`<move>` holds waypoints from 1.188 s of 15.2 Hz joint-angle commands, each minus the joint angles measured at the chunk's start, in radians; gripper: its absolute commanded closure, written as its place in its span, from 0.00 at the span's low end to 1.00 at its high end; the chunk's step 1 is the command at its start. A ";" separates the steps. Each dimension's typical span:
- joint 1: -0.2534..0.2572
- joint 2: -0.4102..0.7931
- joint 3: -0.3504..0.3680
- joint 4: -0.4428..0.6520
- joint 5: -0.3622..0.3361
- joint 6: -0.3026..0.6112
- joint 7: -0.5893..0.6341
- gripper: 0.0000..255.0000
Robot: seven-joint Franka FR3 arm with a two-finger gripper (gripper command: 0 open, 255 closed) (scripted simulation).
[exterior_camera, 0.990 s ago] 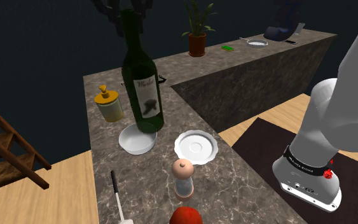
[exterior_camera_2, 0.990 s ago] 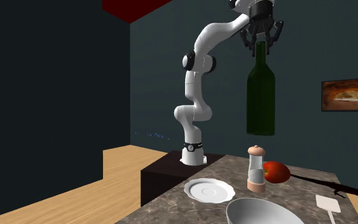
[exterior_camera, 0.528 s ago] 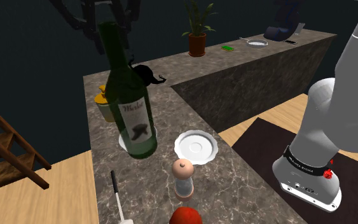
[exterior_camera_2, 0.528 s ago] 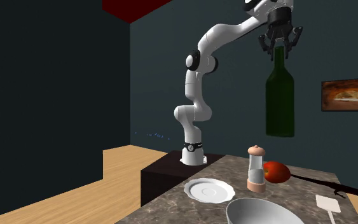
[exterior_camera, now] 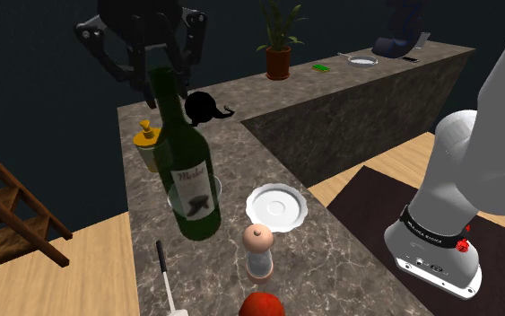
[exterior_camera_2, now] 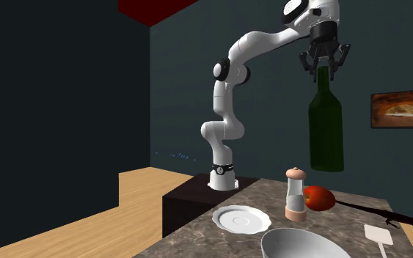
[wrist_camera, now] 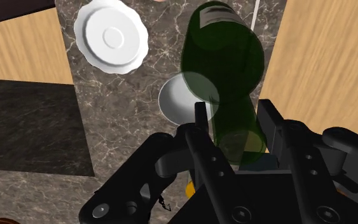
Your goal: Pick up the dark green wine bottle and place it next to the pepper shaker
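Green bottle (exterior_camera: 187,171) hangs tilted above the stone-patterned counter (exterior_camera: 331,247), neck pinched by the gripper (exterior_camera: 162,85), shaker (exterior_camera: 258,250) standing near below.

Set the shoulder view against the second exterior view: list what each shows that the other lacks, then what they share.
Shoulder view, not the second exterior: a yellow jar, a potted plant, wooden stairs. Second exterior view, not the shoulder: a framed wall picture and a red ceiling patch. Both: the green bottle hanging by its neck in the shut jaws above the counter, the pepper shaker, the white plate and a red fruit.
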 commanded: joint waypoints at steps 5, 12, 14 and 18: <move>-0.007 -0.036 -0.007 -0.122 0.016 0.091 -0.005 1.00; -0.010 -0.061 -0.011 -0.245 0.027 0.192 -0.006 1.00; -0.010 -0.066 -0.012 -0.276 0.029 0.219 -0.006 1.00; -0.010 -0.072 -0.012 -0.337 0.031 0.274 -0.004 1.00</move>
